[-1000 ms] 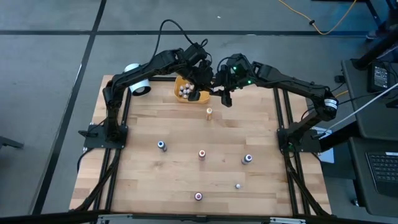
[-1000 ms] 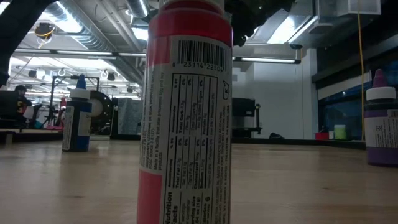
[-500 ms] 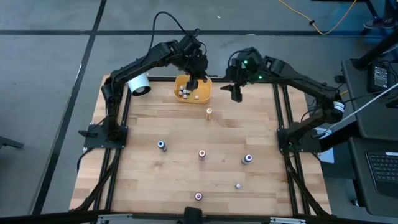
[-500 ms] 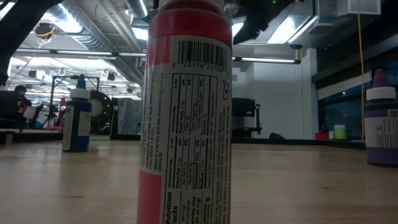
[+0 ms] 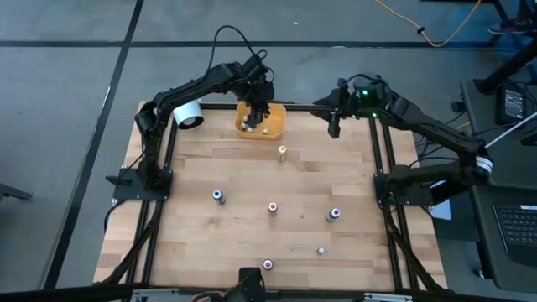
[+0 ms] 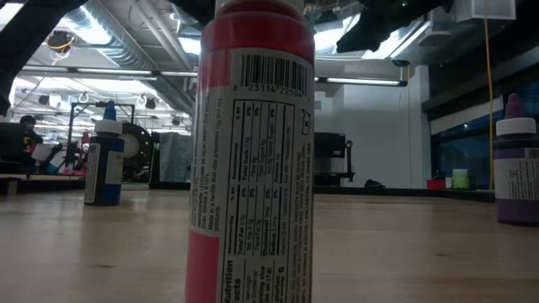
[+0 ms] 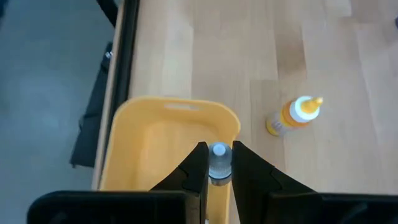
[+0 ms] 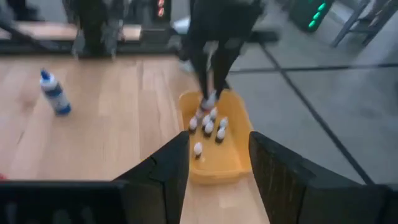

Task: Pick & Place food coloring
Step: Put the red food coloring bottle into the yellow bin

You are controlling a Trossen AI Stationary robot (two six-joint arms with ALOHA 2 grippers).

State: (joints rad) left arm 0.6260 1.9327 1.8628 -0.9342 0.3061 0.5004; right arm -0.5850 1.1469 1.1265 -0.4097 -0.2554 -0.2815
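Loose bottles (image 5: 271,206): standing on the counter (image 5: 336,168), well apart, awaiting pickup.
Orange-capped bottle (image 7: 294,116): near the bin.
Bin (image 5: 275,126): already holds several bottles.
Left claw (image 7: 217,163): pinching one small bottle (image 7: 218,163) over the bin; lower before letting go.
Right claw (image 8: 214,163): spread, empty, beside the bin.

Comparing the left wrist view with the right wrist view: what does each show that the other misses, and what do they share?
Only the left wrist view shows the left gripper shut on a white-capped bottle up close, plus an orange-capped bottle standing on the table beside the bin. Only the right wrist view shows the white-capped bottles piled in the bin, a blue bottle on the wood, and the open, empty right gripper. Both show the yellow bin on the wooden table.
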